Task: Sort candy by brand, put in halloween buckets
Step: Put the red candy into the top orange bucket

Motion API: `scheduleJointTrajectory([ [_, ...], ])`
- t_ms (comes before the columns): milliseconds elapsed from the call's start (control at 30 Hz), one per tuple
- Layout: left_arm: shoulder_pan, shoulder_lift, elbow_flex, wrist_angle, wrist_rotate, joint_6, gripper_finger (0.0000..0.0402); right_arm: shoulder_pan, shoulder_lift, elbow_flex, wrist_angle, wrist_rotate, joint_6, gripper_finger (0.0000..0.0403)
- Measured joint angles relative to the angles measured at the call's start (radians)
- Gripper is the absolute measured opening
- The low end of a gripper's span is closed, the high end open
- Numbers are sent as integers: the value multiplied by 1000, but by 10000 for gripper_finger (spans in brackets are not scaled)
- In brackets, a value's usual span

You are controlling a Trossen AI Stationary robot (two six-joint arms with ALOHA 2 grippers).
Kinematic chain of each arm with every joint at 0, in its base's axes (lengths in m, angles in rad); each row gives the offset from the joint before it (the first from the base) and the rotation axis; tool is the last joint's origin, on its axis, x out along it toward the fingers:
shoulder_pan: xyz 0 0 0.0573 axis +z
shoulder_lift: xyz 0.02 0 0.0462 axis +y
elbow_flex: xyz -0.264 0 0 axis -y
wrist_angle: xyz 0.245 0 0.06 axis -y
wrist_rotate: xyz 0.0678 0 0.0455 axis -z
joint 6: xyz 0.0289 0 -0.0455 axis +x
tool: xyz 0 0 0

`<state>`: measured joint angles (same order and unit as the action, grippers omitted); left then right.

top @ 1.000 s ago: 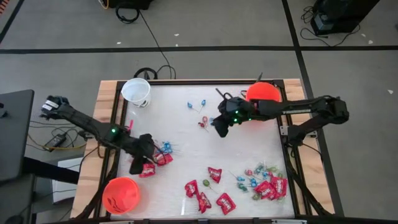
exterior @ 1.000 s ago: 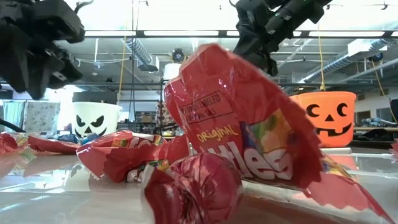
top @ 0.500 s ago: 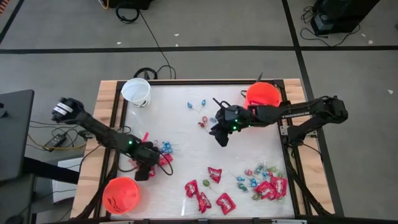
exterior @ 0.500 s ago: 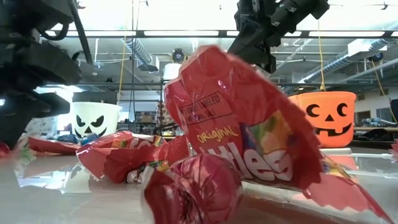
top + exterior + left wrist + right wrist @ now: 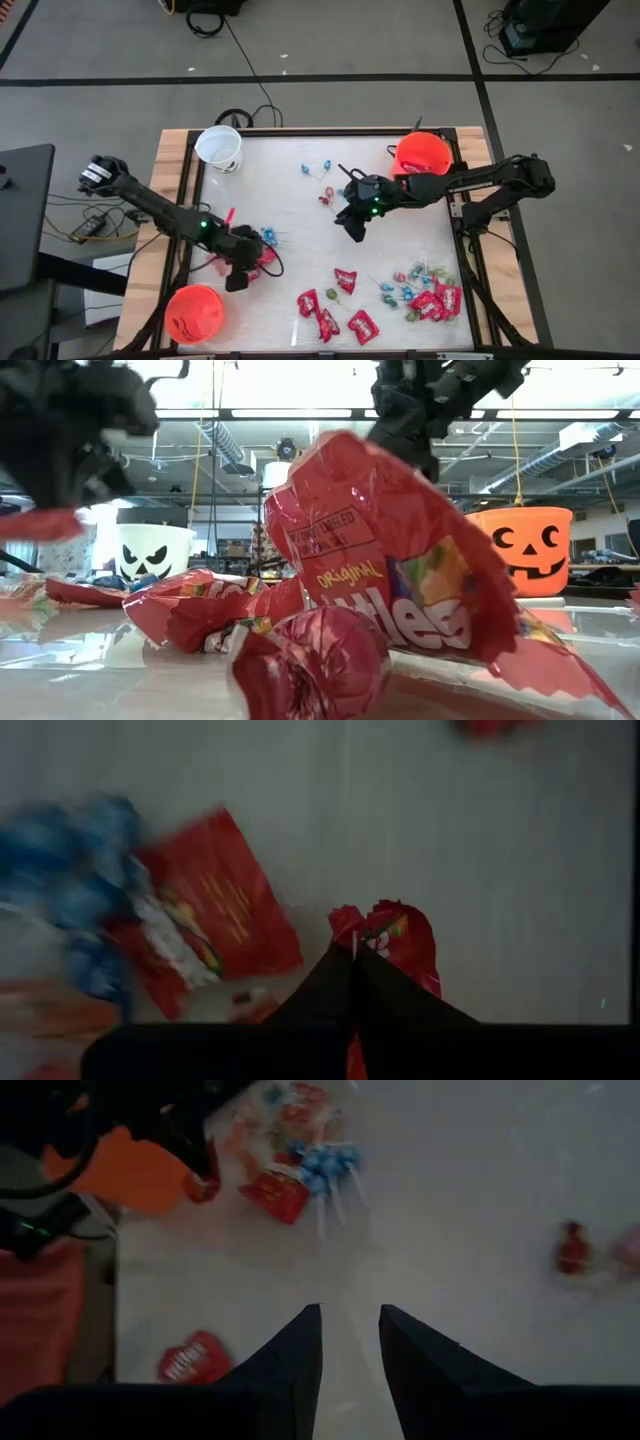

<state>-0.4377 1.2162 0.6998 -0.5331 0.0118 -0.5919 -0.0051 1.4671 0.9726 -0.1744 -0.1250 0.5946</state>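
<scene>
My left gripper (image 5: pixel 240 280) is shut on a red candy packet (image 5: pixel 400 935) at the table's near left, between a small heap of red packets and blue lollipops (image 5: pixel 264 248) and the orange halloween bucket (image 5: pixel 193 312). The white bucket (image 5: pixel 219 148) stands at the far left and a second orange bucket (image 5: pixel 423 153) at the far right. My right gripper (image 5: pixel 352 228) hangs open over bare table near the middle, nothing between its fingers (image 5: pixel 300 1350). My left gripper pinches the red packet by its crumpled end (image 5: pixel 372 928) between its two shut fingertips, which slant down from above. The packet (image 5: pixel 35 523) hangs off the table, sticking out past the fingertips.
More red packets (image 5: pixel 335 312) lie by the near edge, one huge in front of the low camera (image 5: pixel 400 560). A mixed pile of candy (image 5: pixel 428 295) sits at the near right. A few lollipops (image 5: pixel 318 170) lie at the far middle. A wooden rim (image 5: pixel 170 200) frames the table.
My left gripper has moved toward the near edge and a little right, along the heap, and has shut on a red packet, which is now lifted clear of the table. My right gripper has drifted toward the near edge and slightly left, still open.
</scene>
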Motion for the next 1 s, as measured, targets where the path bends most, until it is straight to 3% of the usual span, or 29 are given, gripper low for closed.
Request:
scheduleJointTrajectory([
  [200, 78, -81, 55, -9, -202, -8, 6, -1, 89, 0, 199, -81, 53, 128],
  [367, 174, -88, 65, 143, -357, 47, 6, -3, 158, 0, 380, -109, 90, 152],
  [567, 268, -23, 66, 350, -359, 135, 5, -17, 201, 1, 494, -102, 129, 182],
  [667, 301, 0, 66, 411, -360, 148, 5, -26, 201, 1, 487, -44, 122, 192],
  [1000, 368, 13, 66, 559, -359, 214, 6, -81, 201, 1, 519, -46, 71, 181],
])
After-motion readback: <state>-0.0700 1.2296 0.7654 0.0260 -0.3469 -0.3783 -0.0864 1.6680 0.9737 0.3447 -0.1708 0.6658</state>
